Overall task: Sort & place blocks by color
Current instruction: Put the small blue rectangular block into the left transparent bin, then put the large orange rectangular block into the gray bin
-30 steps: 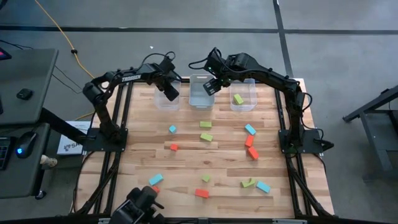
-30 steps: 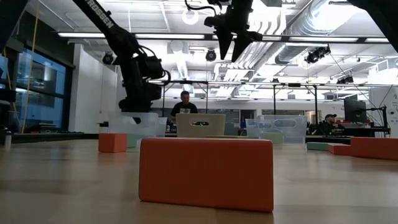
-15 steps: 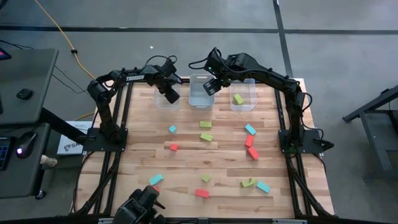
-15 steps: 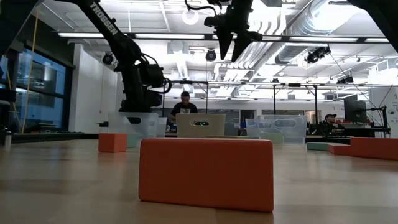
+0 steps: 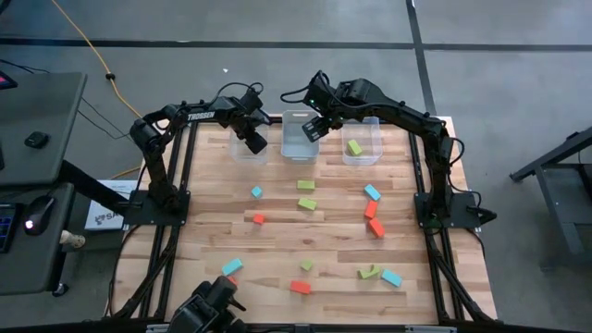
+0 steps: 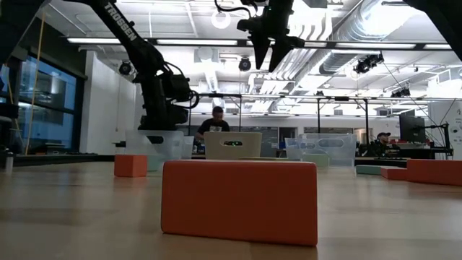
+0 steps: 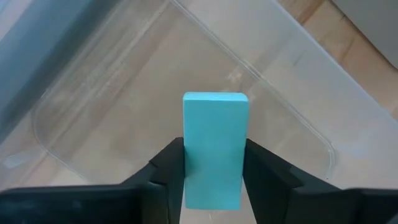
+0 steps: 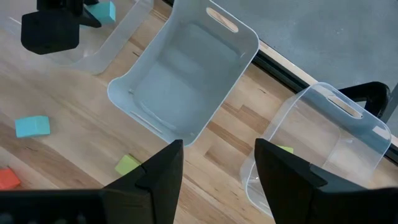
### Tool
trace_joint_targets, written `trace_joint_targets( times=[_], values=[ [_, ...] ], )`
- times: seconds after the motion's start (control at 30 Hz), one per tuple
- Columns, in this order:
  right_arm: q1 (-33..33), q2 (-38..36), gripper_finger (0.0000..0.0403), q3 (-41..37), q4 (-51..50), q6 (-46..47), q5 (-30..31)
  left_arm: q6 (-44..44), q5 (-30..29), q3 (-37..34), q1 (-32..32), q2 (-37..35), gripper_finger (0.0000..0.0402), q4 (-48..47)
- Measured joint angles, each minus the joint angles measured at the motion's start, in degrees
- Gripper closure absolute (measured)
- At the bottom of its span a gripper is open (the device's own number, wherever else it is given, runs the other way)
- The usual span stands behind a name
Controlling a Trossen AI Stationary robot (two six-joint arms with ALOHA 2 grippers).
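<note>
Since approx. one sec ago the left arm has dipped slightly, elbow shifted, and its left hand (image 5: 252, 141) now hangs over the leftmost clear bin (image 5: 242, 150); right arm unchanged. Left wrist view: a light blue bar (image 7: 214, 149) stands between the two dark fingers (image 7: 165, 171), directly above the bin's bare floor; fingers flank it closely, but whether they still pinch it or have just let go cannot be told. Right hand (image 5: 313, 128) hovers above the middle bin (image 5: 301, 148), jaws apart, nothing between them (right wrist view). Rightmost bin (image 5: 370, 153) holds one lime green block (image 5: 354, 147). Step in hand, judged: drop-off of a blue piece into the left bin, i.e. release phase. Sorting is at an early stage: most blocks lie loose on the worktop, e.g. a small blue cube (image 5: 256, 192), a red-orange block (image 5: 259, 219), two green blocks (image 5: 306, 194) mid-worktop, a red-orange bar (image 5: 300, 288) near the front edge, which fills the low view (image 6: 239, 202). Next move, judged: fingers spread fully so the bar falls clear, hand lifts straight up w/o catching the bin rim, then travels to another loose block; the nearby blue cube is a likely pick for the same bin.
</note>
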Motion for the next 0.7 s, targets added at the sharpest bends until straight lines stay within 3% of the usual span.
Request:
trace_joint_targets(
  times=[0.43,0.7],
  values=[
    [0.0,0.0,0.0215,0.0,0.0,-0.2,-1.1,0.0,0.0,0.3,0.0,0.0,0.0249,-0.4],
    [-0.4,0.0,0.0212,0.0,-0.3,-2.9,-3.3,2.6,-0.2,9.1,0.0,0.2,0.0248,-8.5]
  ],
)
